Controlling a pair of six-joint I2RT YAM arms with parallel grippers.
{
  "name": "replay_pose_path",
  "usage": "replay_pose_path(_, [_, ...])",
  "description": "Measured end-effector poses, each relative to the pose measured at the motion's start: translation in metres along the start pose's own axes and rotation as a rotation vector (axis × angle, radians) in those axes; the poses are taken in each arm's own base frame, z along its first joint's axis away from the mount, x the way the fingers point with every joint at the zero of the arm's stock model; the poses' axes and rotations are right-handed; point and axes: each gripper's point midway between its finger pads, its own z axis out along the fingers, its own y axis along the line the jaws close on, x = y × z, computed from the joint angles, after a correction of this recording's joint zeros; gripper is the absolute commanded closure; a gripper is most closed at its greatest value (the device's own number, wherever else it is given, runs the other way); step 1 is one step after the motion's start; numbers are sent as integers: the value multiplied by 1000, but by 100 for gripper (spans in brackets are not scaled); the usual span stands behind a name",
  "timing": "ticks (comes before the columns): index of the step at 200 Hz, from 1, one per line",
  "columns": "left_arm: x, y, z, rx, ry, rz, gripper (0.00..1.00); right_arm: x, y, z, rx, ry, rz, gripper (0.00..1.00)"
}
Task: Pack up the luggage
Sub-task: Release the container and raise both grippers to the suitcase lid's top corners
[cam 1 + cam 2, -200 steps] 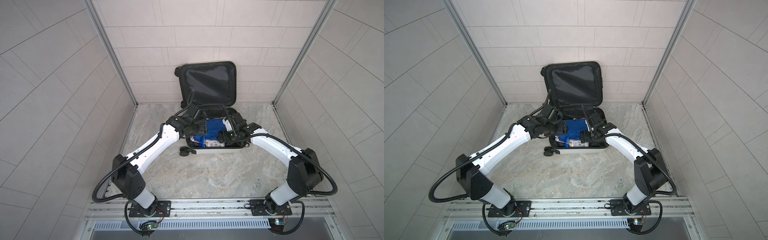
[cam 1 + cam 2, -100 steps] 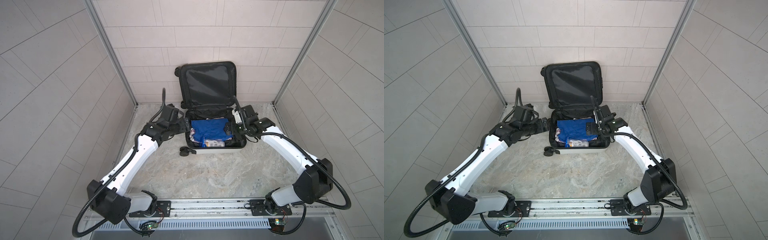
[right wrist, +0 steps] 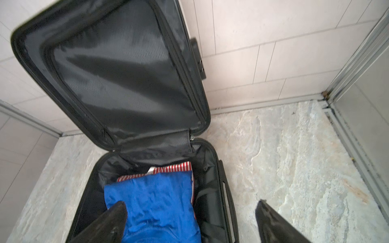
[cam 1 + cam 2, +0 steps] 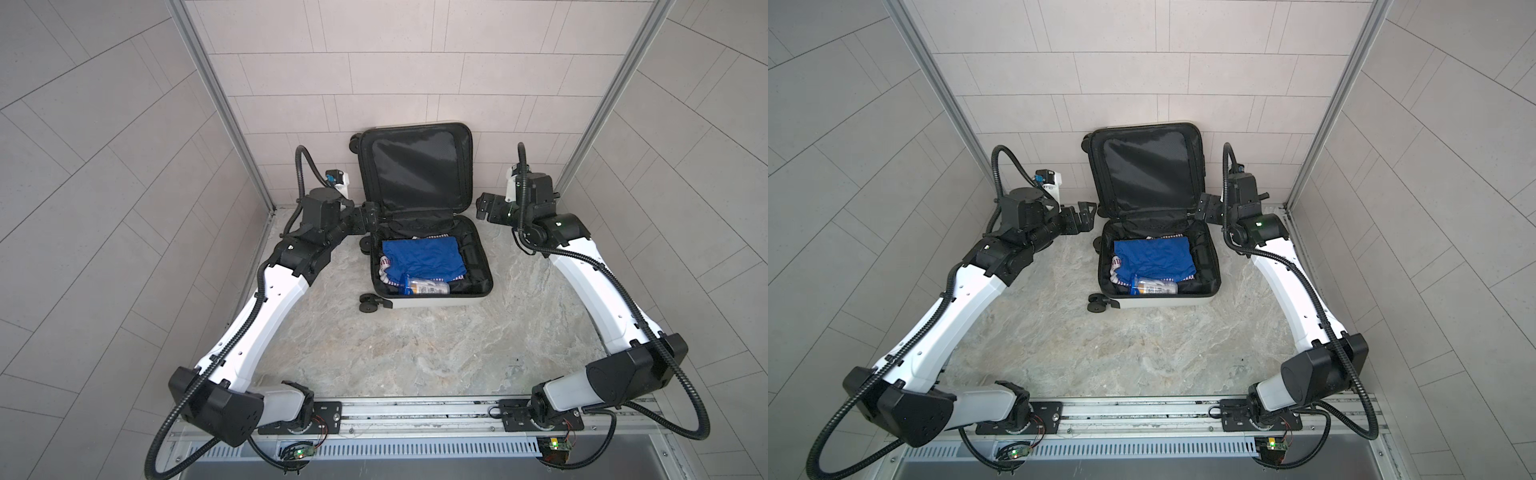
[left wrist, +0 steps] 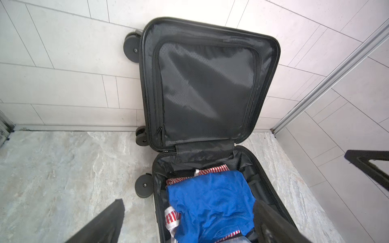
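The luggage [image 4: 436, 302] lies open at the back middle in both top views, its black-lined lid [image 4: 1148, 174] leaning on the rear wall. Inside are a blue garment [image 4: 422, 253], a red-and-white striped cloth [image 4: 387, 266] and a clear bottle [image 4: 426, 286]. My left gripper [image 4: 370, 214] hovers open beside the hinge's left end, holding nothing. My right gripper [image 4: 486, 208] hovers open off the lid's right edge, also empty. The left wrist view shows open fingers [image 5: 113, 214] over the blue garment [image 5: 210, 202]. The right wrist view shows wide fingers [image 3: 113, 218] astride the luggage's right wall [image 3: 219, 202].
Tiled walls and two aluminium posts [image 4: 224, 108] close in the back and sides. A marbled tabletop [image 4: 395, 345] stretches in front of the luggage to the arms' mounting rail [image 4: 415, 409]. A black wheel [image 4: 368, 305] sticks out at the luggage's front left corner.
Both grippers have pulled up and out of the luggage, the left going left and the right going right. Their jaws have spread wider. The blue garment stays inside.
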Motion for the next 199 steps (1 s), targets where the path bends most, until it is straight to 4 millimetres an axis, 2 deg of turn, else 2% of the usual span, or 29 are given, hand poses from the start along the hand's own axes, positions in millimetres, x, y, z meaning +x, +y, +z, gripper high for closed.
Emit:
replay_pose_path(40, [-18, 6, -1, -37, -67, 41, 0, -48, 6, -9, 12, -124, -27, 1])
replay_pose_path(69, [-35, 14, 20, -23, -61, 9, 0, -74, 9, 3, 34, -158, -34, 1])
replay_pose_path(84, [-44, 20, 39, -9, -51, -24, 2, -70, 8, 16, 44, -145, -41, 3])
replay_pose_path(98, [-42, 26, 60, 4, -25, -51, 4, -60, 5, 31, 54, -124, -49, 4])
replay_pose_path(143, [-10, 50, 121, 22, 94, -129, 19, -40, 1, 84, 83, -93, -88, 8])
replay_pose_path(168, [3, 60, 143, 47, 127, -171, 26, -39, 0, 108, 97, -99, -109, 8])
replay_pose_path(199, [3, 74, 162, 82, 104, -225, 29, -46, 0, 126, 101, -130, -130, 10])
